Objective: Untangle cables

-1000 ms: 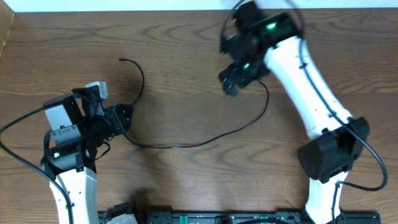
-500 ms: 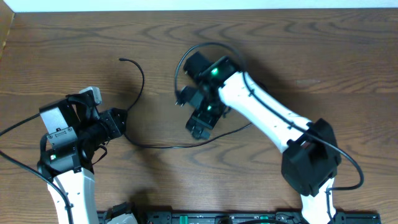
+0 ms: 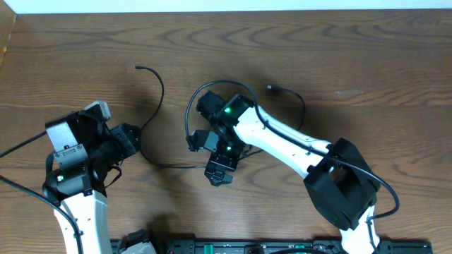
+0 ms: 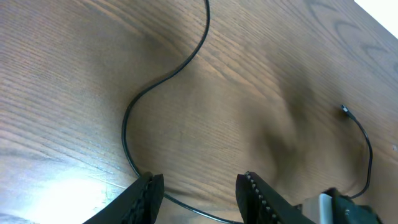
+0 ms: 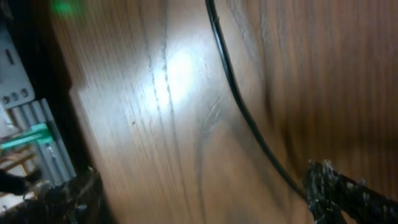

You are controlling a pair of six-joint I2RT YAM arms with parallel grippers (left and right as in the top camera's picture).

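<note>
My work surface is a brown wood-grain table (image 3: 367, 56). One thin black cable (image 3: 162, 92) lies flat on it in loose curves, its two plug ends well apart.

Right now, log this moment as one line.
left hand: part open, well above table | right hand: open, above cable's middle | cable: single strand, slack on table, both ends loose

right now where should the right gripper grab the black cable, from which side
Likely best: the black cable on its straight run beside the right gripper, from straight above, jaws across it. It lies flat and thin, so a sideways approach has nothing to pinch.
</note>
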